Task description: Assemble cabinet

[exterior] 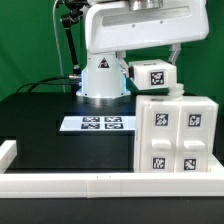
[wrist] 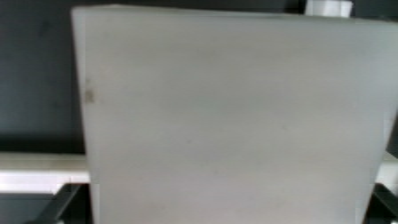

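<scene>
The large white plastic cabinet shell (exterior: 175,135) stands on the black table (exterior: 40,120) at the exterior view's right, four code tags on its front. A smaller white tagged block (exterior: 152,72) is held above it in the gripper (exterior: 174,82). A blank white panel (wrist: 231,110) fills the wrist view, with the dark fingers (wrist: 59,207) cut off at its corners, and they are holding it.

Green backdrop (exterior: 28,40), black tabletop (exterior: 40,125).
</scene>
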`<action>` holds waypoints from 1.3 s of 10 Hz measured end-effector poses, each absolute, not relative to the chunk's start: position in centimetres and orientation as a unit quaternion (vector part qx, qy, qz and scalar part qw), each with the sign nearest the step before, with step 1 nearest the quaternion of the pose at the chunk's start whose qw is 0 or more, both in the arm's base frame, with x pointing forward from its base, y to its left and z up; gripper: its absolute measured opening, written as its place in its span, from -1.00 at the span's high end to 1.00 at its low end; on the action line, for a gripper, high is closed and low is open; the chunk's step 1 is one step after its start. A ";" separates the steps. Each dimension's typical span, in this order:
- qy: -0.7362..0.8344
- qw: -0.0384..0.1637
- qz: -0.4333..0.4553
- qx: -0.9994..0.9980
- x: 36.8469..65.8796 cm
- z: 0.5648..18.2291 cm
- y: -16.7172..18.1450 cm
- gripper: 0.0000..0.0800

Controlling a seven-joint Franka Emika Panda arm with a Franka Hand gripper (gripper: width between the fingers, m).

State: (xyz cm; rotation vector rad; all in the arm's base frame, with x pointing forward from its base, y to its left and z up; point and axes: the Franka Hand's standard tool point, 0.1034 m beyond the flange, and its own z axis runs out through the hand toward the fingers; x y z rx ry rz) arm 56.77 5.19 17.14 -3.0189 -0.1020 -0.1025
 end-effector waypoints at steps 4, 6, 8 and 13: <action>-0.036 0.063 -0.036 -0.997 58.3 17.6 6.1 -0.40; -0.037 0.063 -0.036 -0.997 58.2 17.4 6.3 -0.40; -0.043 0.064 -0.037 -0.996 58.5 16.8 7.1 -0.40; -0.053 0.064 -0.051 -0.995 59.0 16.2 8.5 -0.40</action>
